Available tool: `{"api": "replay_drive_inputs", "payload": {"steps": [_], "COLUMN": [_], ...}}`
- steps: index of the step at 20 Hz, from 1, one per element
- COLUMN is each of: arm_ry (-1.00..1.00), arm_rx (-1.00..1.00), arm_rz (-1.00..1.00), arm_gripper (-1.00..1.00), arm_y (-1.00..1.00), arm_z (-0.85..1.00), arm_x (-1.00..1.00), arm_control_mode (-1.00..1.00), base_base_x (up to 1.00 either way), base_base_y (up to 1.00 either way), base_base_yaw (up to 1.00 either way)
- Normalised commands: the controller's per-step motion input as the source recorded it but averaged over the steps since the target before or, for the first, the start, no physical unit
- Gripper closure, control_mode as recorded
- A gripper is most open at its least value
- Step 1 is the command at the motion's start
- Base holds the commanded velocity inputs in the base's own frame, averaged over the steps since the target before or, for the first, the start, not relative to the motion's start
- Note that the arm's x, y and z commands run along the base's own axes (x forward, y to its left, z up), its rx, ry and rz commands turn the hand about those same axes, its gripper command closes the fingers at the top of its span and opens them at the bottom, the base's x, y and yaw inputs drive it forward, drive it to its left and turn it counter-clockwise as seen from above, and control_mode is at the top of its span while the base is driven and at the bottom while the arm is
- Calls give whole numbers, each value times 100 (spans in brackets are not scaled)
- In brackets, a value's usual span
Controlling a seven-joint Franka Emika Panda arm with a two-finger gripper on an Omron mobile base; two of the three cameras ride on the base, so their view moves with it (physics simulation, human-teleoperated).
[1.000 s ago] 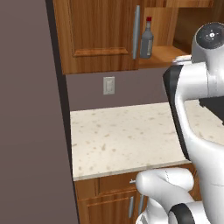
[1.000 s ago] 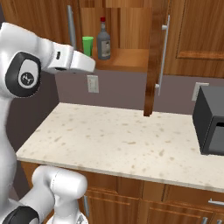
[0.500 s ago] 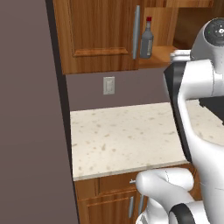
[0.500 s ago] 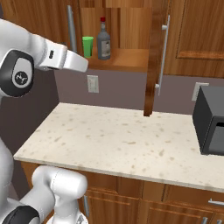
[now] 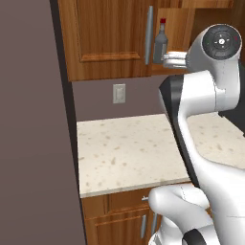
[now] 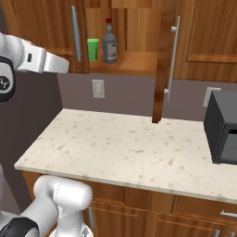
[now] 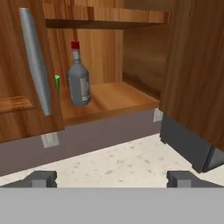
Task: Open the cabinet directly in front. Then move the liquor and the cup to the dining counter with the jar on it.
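Liquor (image 7: 79, 83) stands upright, red cap up, on the cabinet (image 7: 113, 98) shelf; gripper (image 7: 112, 178) wide open, empty

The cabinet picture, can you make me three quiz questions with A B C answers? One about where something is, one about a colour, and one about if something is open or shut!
1. Where is the liquor standing?
A. on the cabinet shelf
B. on the countertop
C. on top of the black appliance

2. What colour is the cup?
A. blue
B. green
C. yellow

3. How is the cabinet's right door?
A. shut flat
C. missing
B. swung open

Answers:
1. A, the bottle sits on the wooden shelf beside the cup.
2. B, it is bright green in the right base view.
3. B, the door stands edge-on, sticking out over the countertop.
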Motion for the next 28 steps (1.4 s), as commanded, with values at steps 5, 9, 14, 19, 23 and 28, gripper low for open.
{"api": "replay_drive_inputs", "payload": {"steps": [5,9,14,19,23,28], "arm_ry": [-7,0,-1,0,0,0], "arm_rx": [1,9,0,0,0,2], "arm_rz": [14,23,4,0,2,8], "arm_gripper": [-100,-100,-100,-100,-100,-100], "arm_y": [41,7,0,2,0,9], "arm_z": [6,0,5,14,9,9], "arm_x": [15,11,6,35,39,43], "arm_control_mode": [-100,-100,-100,-100,-100,-100], "base_base_x": [0,0,0,0,0,0], "base_base_y": [0,0,0,0,0,0], "base_base_yaw": [0,0,0,0,0,0]}}
